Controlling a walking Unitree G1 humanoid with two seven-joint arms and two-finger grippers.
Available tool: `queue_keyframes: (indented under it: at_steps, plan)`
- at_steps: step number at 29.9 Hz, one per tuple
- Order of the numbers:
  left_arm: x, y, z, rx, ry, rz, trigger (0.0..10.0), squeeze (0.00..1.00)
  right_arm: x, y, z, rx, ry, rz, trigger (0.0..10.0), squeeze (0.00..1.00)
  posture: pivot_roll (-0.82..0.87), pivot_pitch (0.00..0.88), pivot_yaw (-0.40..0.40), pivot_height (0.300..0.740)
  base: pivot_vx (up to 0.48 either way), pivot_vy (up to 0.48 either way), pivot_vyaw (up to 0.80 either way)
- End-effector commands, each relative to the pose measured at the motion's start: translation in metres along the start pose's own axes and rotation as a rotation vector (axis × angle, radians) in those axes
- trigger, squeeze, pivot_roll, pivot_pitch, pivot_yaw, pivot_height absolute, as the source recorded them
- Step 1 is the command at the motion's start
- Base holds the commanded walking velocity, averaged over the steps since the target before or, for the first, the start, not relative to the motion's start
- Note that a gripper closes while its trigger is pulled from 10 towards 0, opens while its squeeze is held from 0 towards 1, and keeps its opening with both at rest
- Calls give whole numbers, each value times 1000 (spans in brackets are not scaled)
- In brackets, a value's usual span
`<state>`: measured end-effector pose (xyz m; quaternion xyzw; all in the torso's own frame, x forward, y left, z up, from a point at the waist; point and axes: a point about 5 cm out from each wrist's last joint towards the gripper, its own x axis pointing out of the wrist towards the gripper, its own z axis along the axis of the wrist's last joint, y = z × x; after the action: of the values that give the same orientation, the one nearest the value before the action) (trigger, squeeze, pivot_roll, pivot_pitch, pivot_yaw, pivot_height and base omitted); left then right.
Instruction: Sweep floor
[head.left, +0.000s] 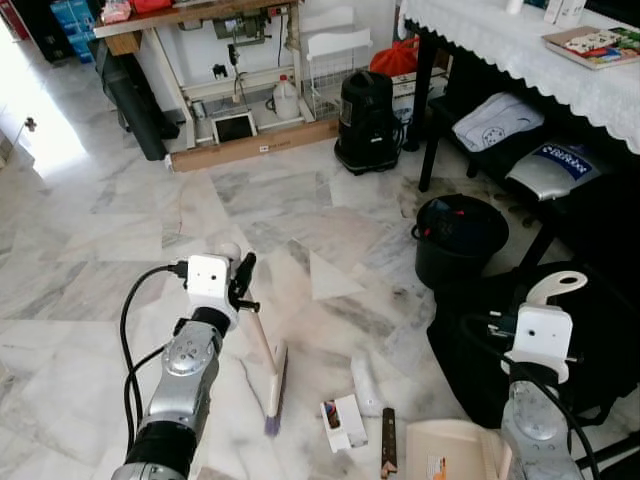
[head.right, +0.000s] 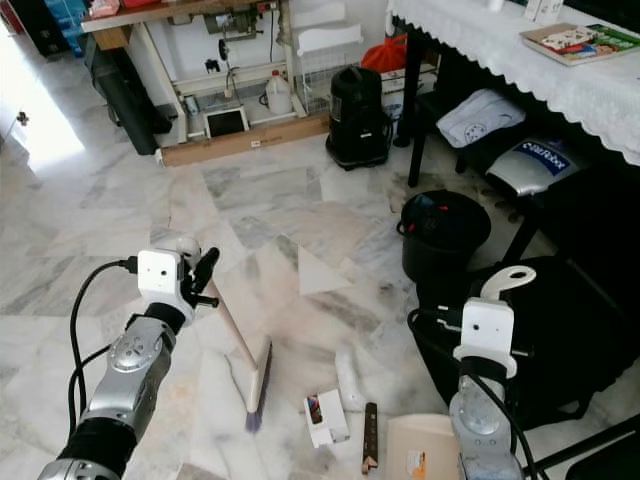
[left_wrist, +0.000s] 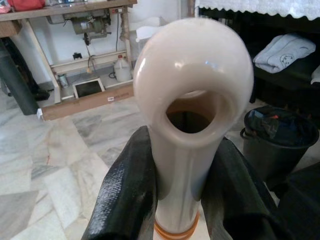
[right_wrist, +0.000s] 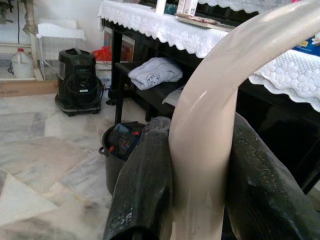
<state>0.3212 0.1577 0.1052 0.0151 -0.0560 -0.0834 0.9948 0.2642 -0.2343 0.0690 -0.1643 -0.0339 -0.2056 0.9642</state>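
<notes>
The long-handled cream plastic broom with purple bristles stood slanted on the white marble floor, its looped handle pinched between the left hand's black fingers. The cream plastic dustpan lay near the floor's closest edge, its curved handle clamped in the right hand. A small white carton and a dark stick lay between broom and dustpan, with a black bin farther off.

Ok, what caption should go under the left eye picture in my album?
Left gripper holds a broom, right gripper a dustpan, litter ahead.
</notes>
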Motion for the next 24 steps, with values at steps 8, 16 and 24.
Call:
queue_keyframes:
  at_steps: [8,16,24]
  plan:
    - [-2,13,11,11,-32,5,10000,0,1,7,-4,-11,-9,6,10000,0,-30,107,125,740,0,0,0]
    - [-2,10,10,-18,-10,-34,10000,0,-1,10,-11,-31,2,5,10000,0,-17,114,130,740,0,0,0]
    - [-2,9,9,-76,33,-67,10000,0,2,18,-12,-21,-1,22,10000,0,-4,117,131,740,0,0,0]
